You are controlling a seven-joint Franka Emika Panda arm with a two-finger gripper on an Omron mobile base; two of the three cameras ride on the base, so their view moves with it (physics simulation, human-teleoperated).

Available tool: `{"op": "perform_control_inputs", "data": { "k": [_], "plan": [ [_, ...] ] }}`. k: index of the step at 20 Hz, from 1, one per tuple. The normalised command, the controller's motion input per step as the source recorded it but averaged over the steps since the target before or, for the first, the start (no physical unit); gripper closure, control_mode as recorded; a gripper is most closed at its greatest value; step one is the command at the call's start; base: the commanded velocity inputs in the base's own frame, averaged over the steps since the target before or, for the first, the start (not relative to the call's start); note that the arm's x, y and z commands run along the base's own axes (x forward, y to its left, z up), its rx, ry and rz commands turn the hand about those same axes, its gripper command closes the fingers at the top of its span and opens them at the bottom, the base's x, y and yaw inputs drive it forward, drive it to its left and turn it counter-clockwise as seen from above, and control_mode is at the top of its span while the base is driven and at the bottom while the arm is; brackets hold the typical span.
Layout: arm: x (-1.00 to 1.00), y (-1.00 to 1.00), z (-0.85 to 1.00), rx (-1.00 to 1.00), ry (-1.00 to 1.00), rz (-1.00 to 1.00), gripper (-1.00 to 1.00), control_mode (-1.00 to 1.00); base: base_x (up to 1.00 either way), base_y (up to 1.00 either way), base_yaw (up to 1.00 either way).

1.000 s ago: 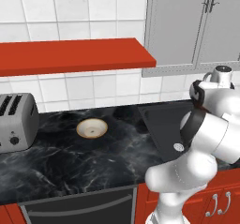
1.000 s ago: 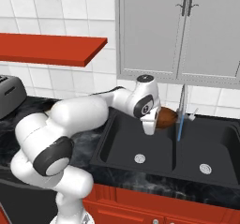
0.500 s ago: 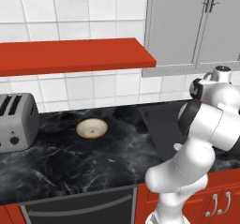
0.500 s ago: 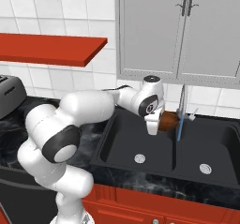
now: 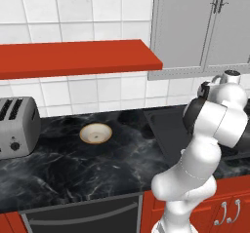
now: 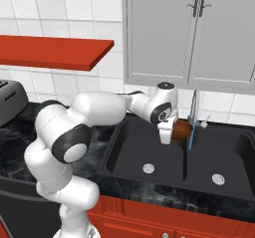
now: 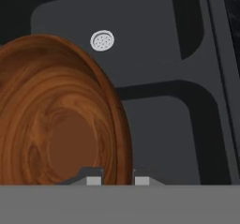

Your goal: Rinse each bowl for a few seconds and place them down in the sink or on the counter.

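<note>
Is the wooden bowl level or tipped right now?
Tipped. The hand grips the wooden bowl by its rim, edge-on over the sink beside the faucet.

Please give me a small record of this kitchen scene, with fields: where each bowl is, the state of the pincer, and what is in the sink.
held bowl: reddish-brown bowl, gripped by its rim, above the sink near the faucet
pincer: shut on the reddish-brown bowl
other bowl: cream-white bowl, upright on the counter, right of the toaster
sink: black sink, two basins, a silver drain in each; no bowl inside
water: a thin stream falls from the faucet, just beside the held bowl
</note>
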Motion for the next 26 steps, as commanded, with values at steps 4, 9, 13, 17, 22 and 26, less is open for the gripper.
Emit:
{"op": "perform_control_inputs", "data": {
  "k": [4, 9, 13, 17, 22, 26],
  "plan": [
    [0.14, 0.00, -0.40, 0.00, 0.00, 0.00, 1.00, -1.00, 0.00, 0.00, 0.00],
    [0.21, -0.03, -0.31, 0.00, 0.00, 0.00, 1.00, -1.00, 0.00, 0.00, 0.00],
    [0.18, -0.14, -0.20, 0.00, -0.03, 0.00, 1.00, -1.00, 0.00, 0.00, 0.00],
    [0.19, -0.12, -0.18, 0.00, -0.04, 0.00, 1.00, -1.00, 0.00, 0.00, 0.00],
    [0.15, -0.09, -0.12, 0.00, -0.04, 0.00, 1.00, -1.00, 0.00, 0.00, 0.00],
    [0.01, 0.00, 0.00, 0.00, -0.06, 0.00, 1.00, -1.00, 0.00, 0.00, 0.00]
  ]
}}
